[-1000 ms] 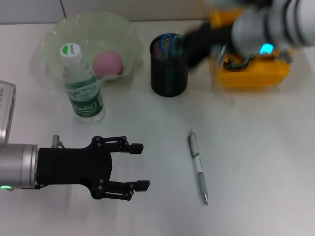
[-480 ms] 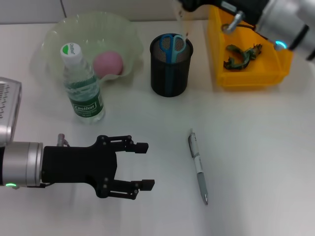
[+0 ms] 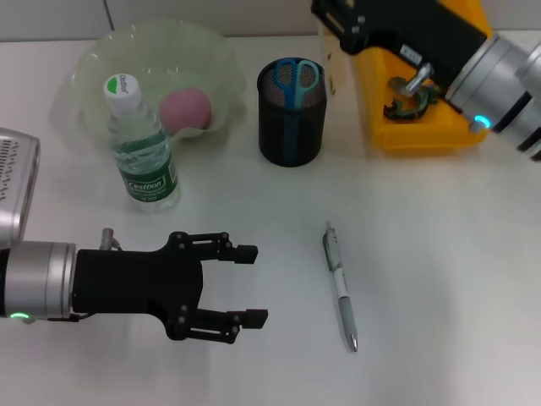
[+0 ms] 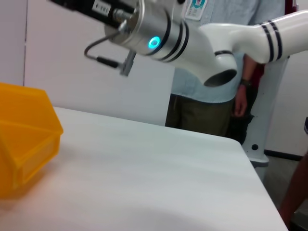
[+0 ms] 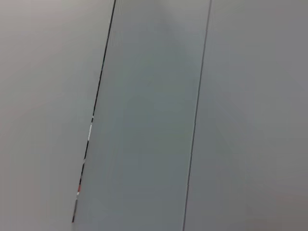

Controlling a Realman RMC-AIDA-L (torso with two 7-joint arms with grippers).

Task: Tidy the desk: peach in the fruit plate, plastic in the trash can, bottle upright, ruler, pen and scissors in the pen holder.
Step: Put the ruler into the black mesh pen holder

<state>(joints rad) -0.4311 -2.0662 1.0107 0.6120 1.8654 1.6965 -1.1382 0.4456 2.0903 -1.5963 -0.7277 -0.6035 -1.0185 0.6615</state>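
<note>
Scissors point(image 3: 296, 74) stand in the black mesh pen holder point(image 3: 291, 127); my right gripper point(image 3: 331, 52), just above and beside it, has risen higher than half a second ago and holds a clear ruler point(image 3: 330, 61). My left gripper point(image 3: 250, 283) has edged slightly forward, fingers apart and empty, near the pen point(image 3: 341, 286) lying on the desk point(image 3: 439, 254). Peach point(image 3: 185, 109) sits in the fruit plate point(image 3: 101, 59), bottle point(image 3: 141, 148) upright.

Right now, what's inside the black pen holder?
Blue-handled scissors stand in the pen holder, handles up; the mesh wall hides their blades and the bottom. The pen lies outside on the desk.
</note>
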